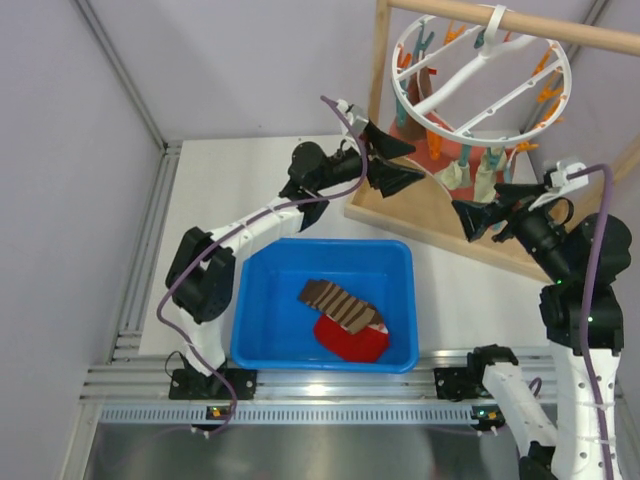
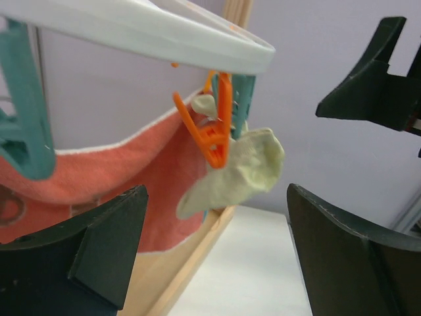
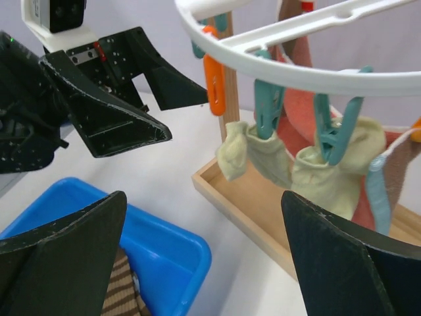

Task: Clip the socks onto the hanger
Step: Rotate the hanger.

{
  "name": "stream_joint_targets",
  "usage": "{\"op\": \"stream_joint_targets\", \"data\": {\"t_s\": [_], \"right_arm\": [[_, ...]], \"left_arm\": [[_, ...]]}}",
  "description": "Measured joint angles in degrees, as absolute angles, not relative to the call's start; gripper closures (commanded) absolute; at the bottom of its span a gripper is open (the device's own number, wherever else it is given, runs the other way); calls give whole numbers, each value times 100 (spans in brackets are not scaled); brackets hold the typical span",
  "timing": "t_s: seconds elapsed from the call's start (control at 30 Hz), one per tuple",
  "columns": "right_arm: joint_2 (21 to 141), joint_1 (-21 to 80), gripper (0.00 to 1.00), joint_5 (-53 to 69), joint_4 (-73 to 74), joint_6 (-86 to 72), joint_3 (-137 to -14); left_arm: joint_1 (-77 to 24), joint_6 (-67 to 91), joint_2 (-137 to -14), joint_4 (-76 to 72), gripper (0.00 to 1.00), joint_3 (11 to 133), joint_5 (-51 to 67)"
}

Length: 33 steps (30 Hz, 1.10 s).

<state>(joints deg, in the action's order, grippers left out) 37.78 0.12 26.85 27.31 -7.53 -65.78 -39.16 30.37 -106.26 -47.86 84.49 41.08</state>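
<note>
The white ring hanger (image 1: 481,78) hangs by its hook from a wooden rod, rimmed with orange and teal clothespins. Pale yellow-green socks (image 3: 322,171) and a salmon sock (image 2: 99,178) hang clipped to it. A brown striped sock (image 1: 340,302) and a red sock (image 1: 351,342) lie in the blue bin (image 1: 325,246). My left gripper (image 1: 414,165) is open and empty, just left of the ring's lower rim, facing an orange clothespin (image 2: 214,135). My right gripper (image 1: 478,208) is open and empty, below the ring, facing the left gripper (image 3: 112,99).
The wooden frame stand has a tray base (image 1: 420,218) on the table and a rod (image 1: 560,30) across the top. The blue bin's corner (image 3: 171,253) shows in the right wrist view, with the striped sock (image 3: 122,289) inside. Grey walls stand behind.
</note>
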Motion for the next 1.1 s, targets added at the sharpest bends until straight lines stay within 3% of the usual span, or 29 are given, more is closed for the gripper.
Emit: {"op": "stream_joint_targets", "data": {"t_s": [0.13, 0.47, 0.67, 1.1], "right_arm": [[3830, -257, 10, 2523, 2499, -1022, -6678], [4727, -405, 22, 1750, 1538, -1968, -6626], [5074, -416, 42, 1127, 1157, -2060, -6418], [5194, -517, 52, -106, 801, -1695, -6420]], "left_arm": [[-3905, 3295, -11102, -5103, 9, 9019, 3889], [-3983, 3326, -11314, -5408, 8, 9201, 3699], [-3992, 3282, -11314, -5413, 8, 9201, 3649], [-4001, 3083, -11437, -5406, 8, 9415, 3632]]}}
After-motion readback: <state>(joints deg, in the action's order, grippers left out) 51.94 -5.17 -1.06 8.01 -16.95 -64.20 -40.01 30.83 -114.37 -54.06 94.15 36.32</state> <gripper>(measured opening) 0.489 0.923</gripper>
